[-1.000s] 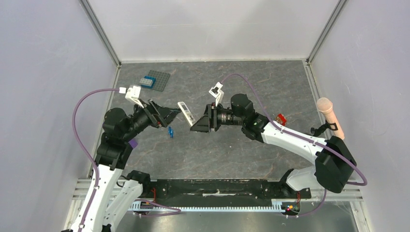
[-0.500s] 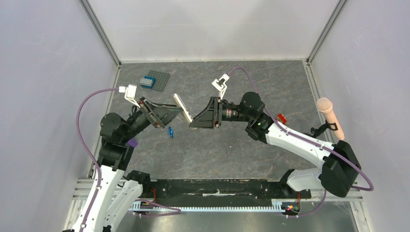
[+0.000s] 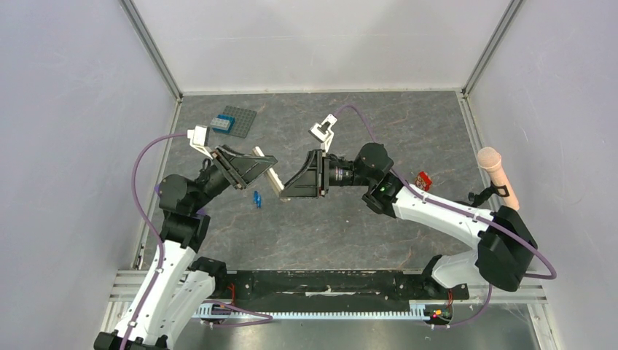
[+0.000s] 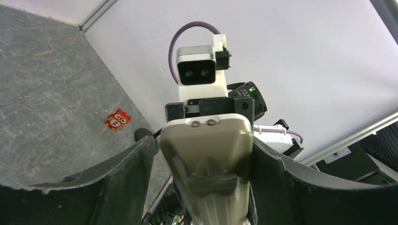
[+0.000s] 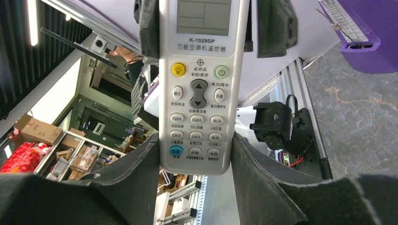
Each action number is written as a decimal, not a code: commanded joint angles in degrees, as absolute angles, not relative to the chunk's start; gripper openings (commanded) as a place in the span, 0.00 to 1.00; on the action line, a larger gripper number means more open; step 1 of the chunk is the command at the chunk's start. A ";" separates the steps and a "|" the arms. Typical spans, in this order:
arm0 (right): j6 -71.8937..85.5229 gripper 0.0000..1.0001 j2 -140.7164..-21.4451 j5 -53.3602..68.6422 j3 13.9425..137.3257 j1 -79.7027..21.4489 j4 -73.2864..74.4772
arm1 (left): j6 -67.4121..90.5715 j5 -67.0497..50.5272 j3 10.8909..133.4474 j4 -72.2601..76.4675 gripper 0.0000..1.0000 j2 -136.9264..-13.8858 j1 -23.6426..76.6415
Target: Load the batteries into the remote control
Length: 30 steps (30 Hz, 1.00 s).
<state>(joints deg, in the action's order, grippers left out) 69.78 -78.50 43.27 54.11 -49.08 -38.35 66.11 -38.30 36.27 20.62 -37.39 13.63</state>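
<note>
The remote control (image 5: 202, 84) is white on the front, with one yellow, one green and one blue button. Its back is tan. The batteries (image 3: 256, 198) are blue. The tabletop (image 3: 408, 117) is grey with pale wavy lines.

The top camera looks down from above and behind on the whole table (image 3: 350, 219). The wrist cameras face each other closely, both filled mid-frame by the remote control (image 5: 202, 93).
</note>
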 commanded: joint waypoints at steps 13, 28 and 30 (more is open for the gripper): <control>49.91 0.98 -77.54 29.02 61.83 -49.65 -17.14 | 60.57 -26.56 44.08 -6.79 0.02 -36.91 14.06; 35.14 0.90 -79.40 5.47 65.58 -59.25 -6.93 | 69.42 -13.55 48.39 -28.50 0.02 -40.63 14.06; 34.88 0.84 -80.55 4.68 65.87 -60.20 -6.81 | 70.50 -13.21 48.04 -28.43 0.02 -40.32 14.06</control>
